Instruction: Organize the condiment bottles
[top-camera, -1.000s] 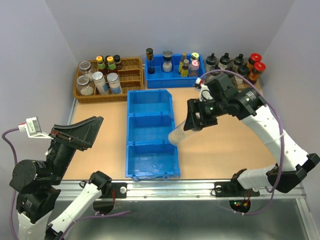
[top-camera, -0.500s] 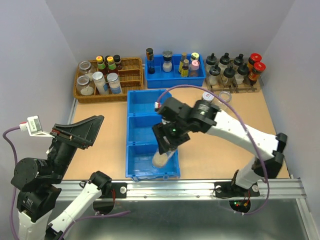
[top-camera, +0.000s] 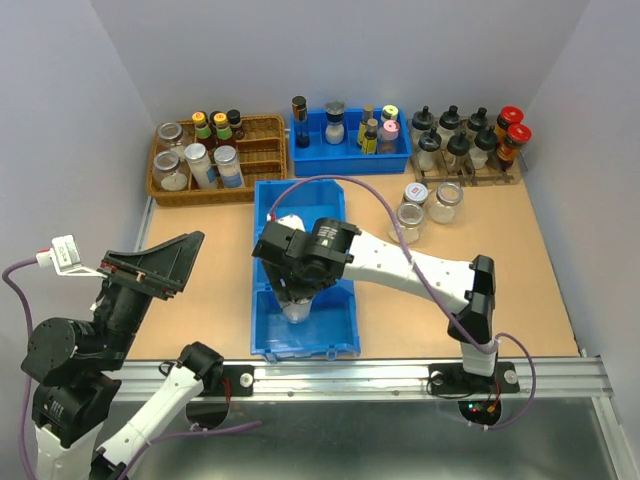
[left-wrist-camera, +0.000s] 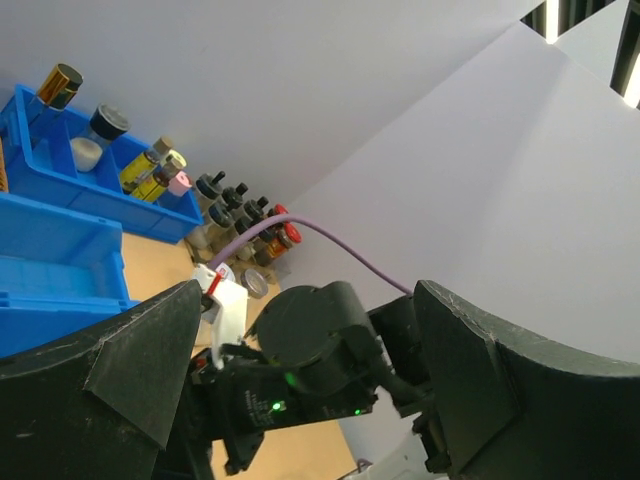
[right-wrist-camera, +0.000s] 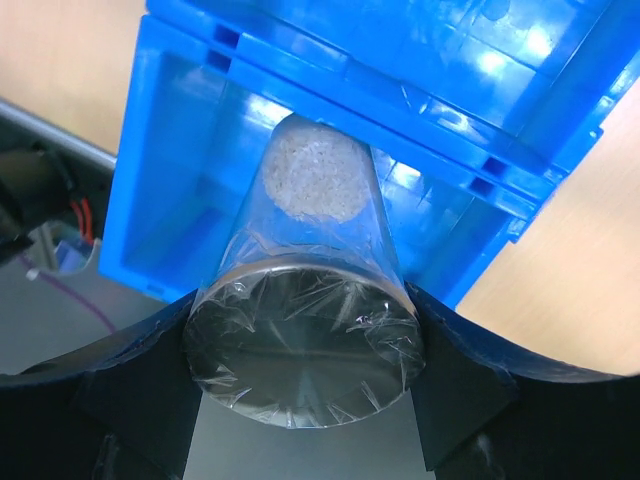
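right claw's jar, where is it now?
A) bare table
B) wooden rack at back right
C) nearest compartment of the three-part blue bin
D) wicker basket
C: the right claw grips the jar, its base pointing down into the blue bin's compartment nearest the arm bases.

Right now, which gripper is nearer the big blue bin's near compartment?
Right. The right gripper holds a clear jar down in the near compartment; the left gripper hangs open off to that compartment's left, outside it.
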